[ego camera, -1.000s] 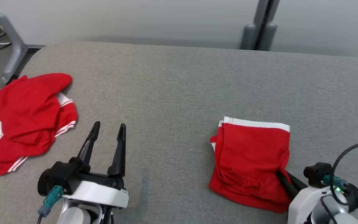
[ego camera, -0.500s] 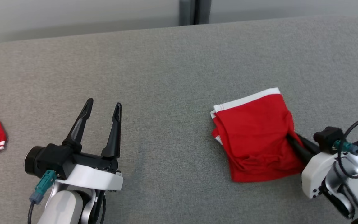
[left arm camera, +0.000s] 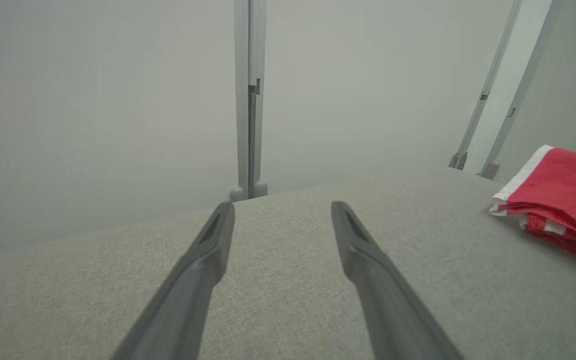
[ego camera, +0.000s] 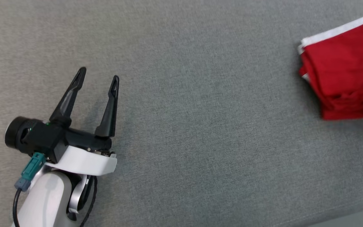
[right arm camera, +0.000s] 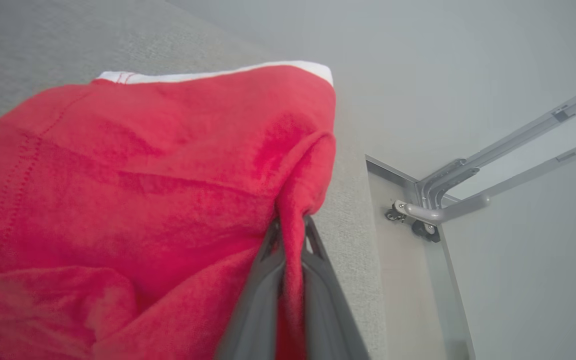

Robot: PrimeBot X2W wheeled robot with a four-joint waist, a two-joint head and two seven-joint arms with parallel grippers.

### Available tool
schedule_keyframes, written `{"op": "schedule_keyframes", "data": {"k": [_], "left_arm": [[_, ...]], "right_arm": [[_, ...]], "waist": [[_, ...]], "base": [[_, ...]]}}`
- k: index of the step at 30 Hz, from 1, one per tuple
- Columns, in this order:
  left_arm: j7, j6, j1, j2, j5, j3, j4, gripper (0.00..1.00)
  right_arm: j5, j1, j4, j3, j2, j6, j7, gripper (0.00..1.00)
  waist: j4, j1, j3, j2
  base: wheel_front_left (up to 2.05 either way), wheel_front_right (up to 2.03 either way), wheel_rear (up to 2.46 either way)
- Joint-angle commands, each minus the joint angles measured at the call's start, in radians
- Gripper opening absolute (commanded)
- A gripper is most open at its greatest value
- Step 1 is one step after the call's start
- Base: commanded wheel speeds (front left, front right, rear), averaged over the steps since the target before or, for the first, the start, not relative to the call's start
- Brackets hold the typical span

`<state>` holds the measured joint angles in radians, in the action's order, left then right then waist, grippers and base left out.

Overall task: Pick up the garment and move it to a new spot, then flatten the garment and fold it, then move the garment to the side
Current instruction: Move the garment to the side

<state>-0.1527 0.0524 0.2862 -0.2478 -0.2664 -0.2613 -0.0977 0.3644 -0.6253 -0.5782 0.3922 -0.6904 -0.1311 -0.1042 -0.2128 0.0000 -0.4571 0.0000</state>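
Moving the folded red garment (ego camera: 342,69) aside goes best low and slow, so its layers stay stacked, with a flat set-down before letting go. The right gripper (right arm camera: 290,240) is clamped on 1 bunched fold at the garment's edge. The left gripper (ego camera: 99,73) hovers spread and empty over the grey fabric surface (ego camera: 200,132), well apart from the garment, which lies to its right.

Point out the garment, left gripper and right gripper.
garment (ego camera: 345,69), head view, red top layer
left gripper (ego camera: 99,74), head view, midway between open fingertips
right gripper (right arm camera: 292,227), right wrist view, between fingertips pinching cloth
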Motion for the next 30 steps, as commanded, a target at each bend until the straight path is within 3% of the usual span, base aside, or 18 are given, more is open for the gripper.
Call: {"op": "schedule_keyframes", "data": {"k": [1, 10, 11, 12, 22, 30], "left_arm": [[0.002, -0.004, 0.021, -0.011, 0.01, 0.001, -0.007, 1.0], [0.028, -0.008, 0.08, -0.027, 0.027, -0.012, -0.052, 1.0], [0.03, -0.008, 0.08, -0.027, 0.026, -0.013, -0.052, 1.0], [0.03, -0.007, 0.078, -0.028, 0.025, -0.013, -0.052, 1.0], [0.026, 0.002, 0.072, -0.03, 0.01, -0.012, -0.034, 1.0], [0.0, 0.021, 0.004, -0.026, -0.022, 0.008, 0.004, 1.0]], "right_arm": [[-0.004, -0.017, -0.008, -0.006, -0.007, 0.0, -0.012, 0.0], [-0.007, -0.151, -0.18, -0.074, -0.003, 0.001, -0.093, 0.02], [-0.005, -0.159, -0.205, -0.083, 0.002, 0.001, -0.096, 0.27], [-0.003, -0.166, -0.219, -0.085, 0.01, 0.0, -0.105, 1.0], [0.01, -0.175, -0.35, -0.214, 0.092, 0.0, -0.161, 1.0], [-0.031, -0.04, -0.161, -0.355, 0.233, 0.0, -0.161, 1.0]], "waist": [[-0.025, 0.0, -0.043, 0.0], [-0.017, 0.0, -0.134, 0.0], [-0.015, 0.0, -0.138, 0.0], [-0.015, 0.0, -0.141, 0.0], [-0.02, 0.0, -0.126, 0.0], [-0.034, 0.0, -0.02, 0.0]], "base": [[0.0, 0.0, 0.0], [0.0, 0.0, 0.0], [0.0, 0.0, 0.0], [0.0, 0.0, 0.0], [0.0, 0.0, 0.0], [0.0, 0.0, 0.0]]}}
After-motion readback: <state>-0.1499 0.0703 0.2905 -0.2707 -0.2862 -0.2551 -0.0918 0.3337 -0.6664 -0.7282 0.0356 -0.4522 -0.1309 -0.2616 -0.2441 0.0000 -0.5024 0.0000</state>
